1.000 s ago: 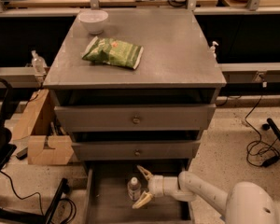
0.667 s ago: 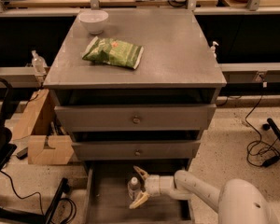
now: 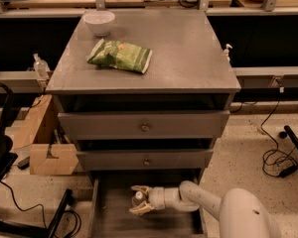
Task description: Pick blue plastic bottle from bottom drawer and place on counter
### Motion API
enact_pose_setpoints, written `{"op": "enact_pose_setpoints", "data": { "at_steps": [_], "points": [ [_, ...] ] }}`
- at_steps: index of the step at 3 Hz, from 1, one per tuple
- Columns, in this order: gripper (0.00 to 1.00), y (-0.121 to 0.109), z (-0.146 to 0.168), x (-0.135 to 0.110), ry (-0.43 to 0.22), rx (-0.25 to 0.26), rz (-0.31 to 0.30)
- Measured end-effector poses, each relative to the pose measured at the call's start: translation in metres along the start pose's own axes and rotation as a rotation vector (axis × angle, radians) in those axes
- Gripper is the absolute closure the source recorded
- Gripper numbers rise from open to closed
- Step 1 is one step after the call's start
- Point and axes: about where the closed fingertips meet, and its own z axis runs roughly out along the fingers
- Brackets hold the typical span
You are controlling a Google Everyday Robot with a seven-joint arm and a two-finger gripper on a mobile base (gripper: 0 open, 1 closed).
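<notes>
The bottom drawer (image 3: 114, 222) is pulled open at the foot of the grey cabinet. The blue plastic bottle (image 3: 138, 198) stands tilted in it, its white cap showing. My gripper (image 3: 139, 200) reaches in from the right, low in the drawer, with one finger on each side of the bottle. The fingers are spread and I cannot see them pressing on the bottle. The counter (image 3: 184, 53) is the cabinet's flat grey top, well above the gripper.
A green snack bag (image 3: 120, 56) and a white bowl (image 3: 99, 22) lie on the counter's left and back left. A small pump bottle (image 3: 227, 50) stands at the counter's right edge. Two upper drawers (image 3: 144, 127) overhang the open drawer. A cardboard box (image 3: 42, 143) and cables lie on the floor.
My gripper has moved a little left inside the drawer, and its fingers now sit on both sides of the bottle. The bottle has shifted a little left and tilted.
</notes>
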Motion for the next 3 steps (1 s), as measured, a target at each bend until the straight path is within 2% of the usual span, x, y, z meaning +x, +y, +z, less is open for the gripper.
{"op": "enact_pose_setpoints", "data": {
  "at_steps": [1,2,3],
  "points": [
    [0.72,0.0013,0.0045,0.0009,-0.003,-0.006,0.001],
    [0.96,0.0023,0.0064,0.0006,-0.005,-0.009,0.002],
    [1.0,0.0036,0.0071,-0.0008,-0.008,-0.012,0.002]
  ]
}}
